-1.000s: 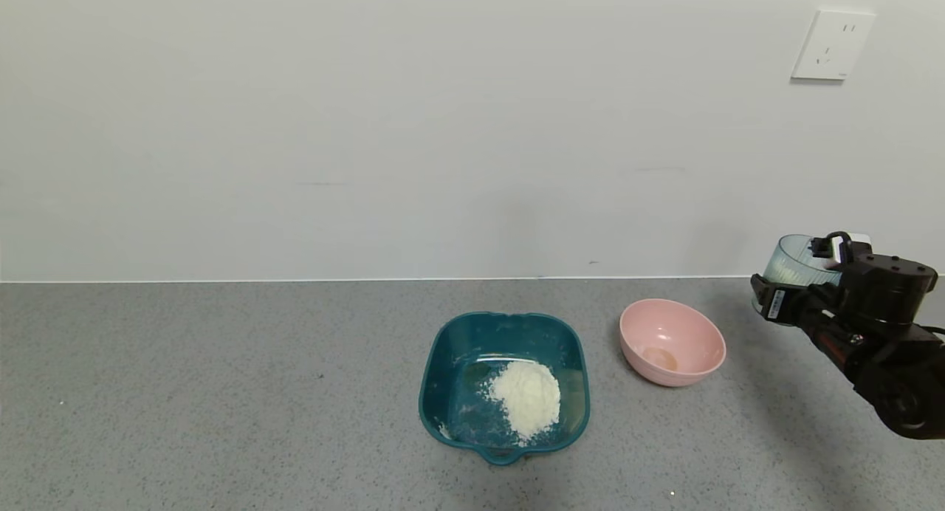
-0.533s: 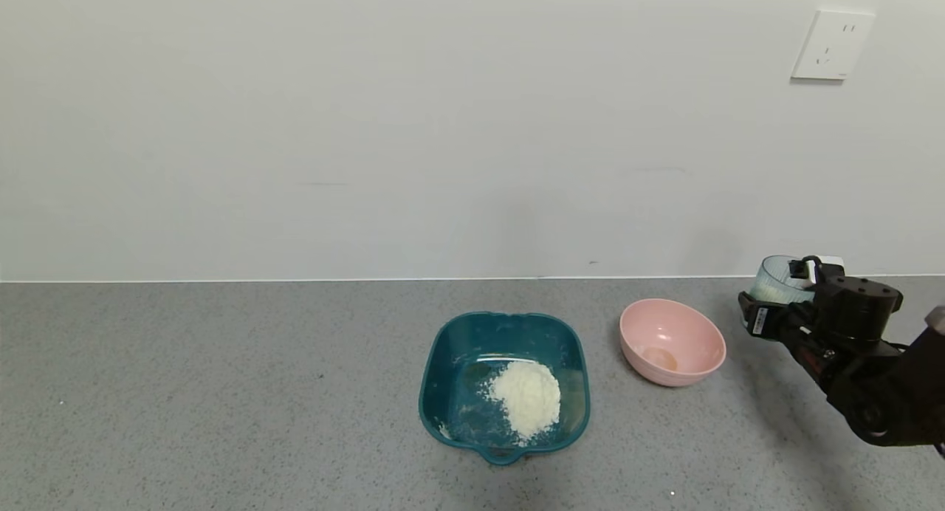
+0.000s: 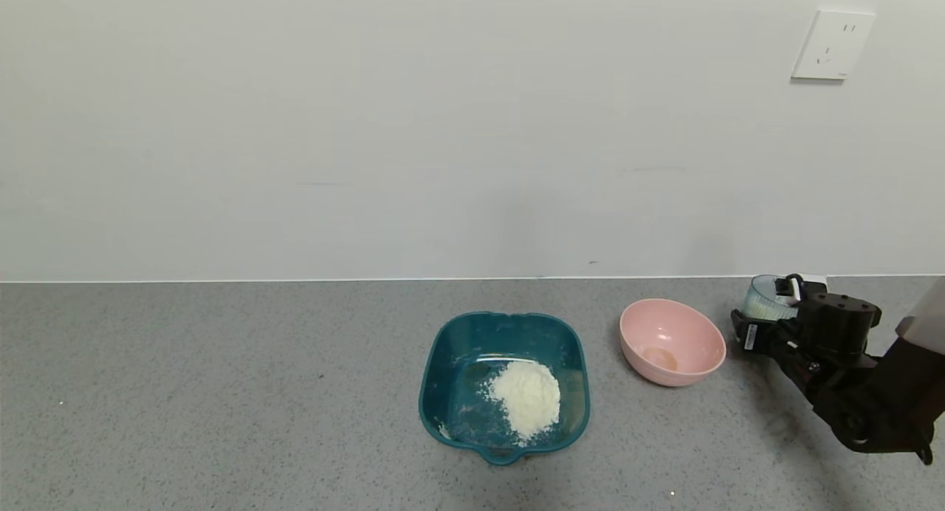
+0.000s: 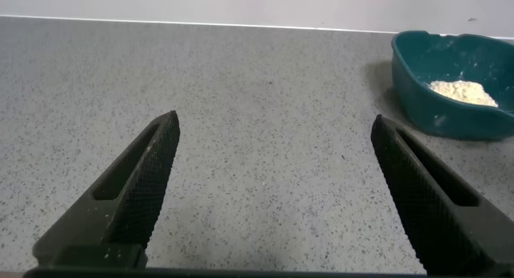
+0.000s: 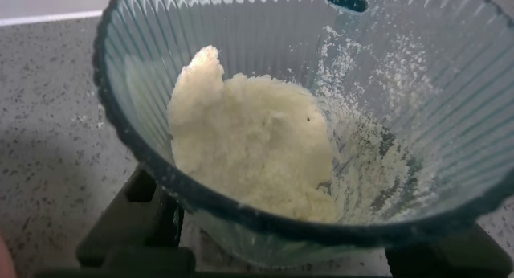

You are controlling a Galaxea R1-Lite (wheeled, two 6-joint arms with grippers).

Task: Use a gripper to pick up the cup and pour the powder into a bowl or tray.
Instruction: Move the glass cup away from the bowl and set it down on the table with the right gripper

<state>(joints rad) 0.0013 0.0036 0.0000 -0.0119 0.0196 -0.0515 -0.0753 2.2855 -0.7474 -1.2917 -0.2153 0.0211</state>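
From my seat at the controls: the right tool (image 3: 768, 320) is down at the far right of the grey speckled table (image 3: 221, 393), clamped around the cup (image 3: 765, 298). The cup sits just right of the pink bowl (image 3: 672, 341), close but I can't tell if they touch, and I can't tell if its base is resting on the table or just above it. The right wrist camera looks straight into the cup (image 5: 305, 125): ribbed translucent walls, a lump of cream powder (image 5: 257, 145) piled against one side, dusty smears up the other wall, and a black finger (image 5: 132, 222) showing below the rim.

The teal basin (image 3: 435, 371) sits mid-table, left of the pink bowl and apart from it, pouring lip facing me. It holds a heap of white powder (image 3: 526, 396), shifted towards its right side. The pink bowl has only a faint tan smudge at the bottom.

The left tool (image 4: 273, 190) hangs over bare table with its two fingers spread wide, nothing between them; the basin shows off in the distance from that wrist camera.

Writing-wise: there's a small white label on the right tool's finger (image 3: 750, 337), too tiny to read. White wall socket (image 3: 833, 44) up top right, no legible markings.
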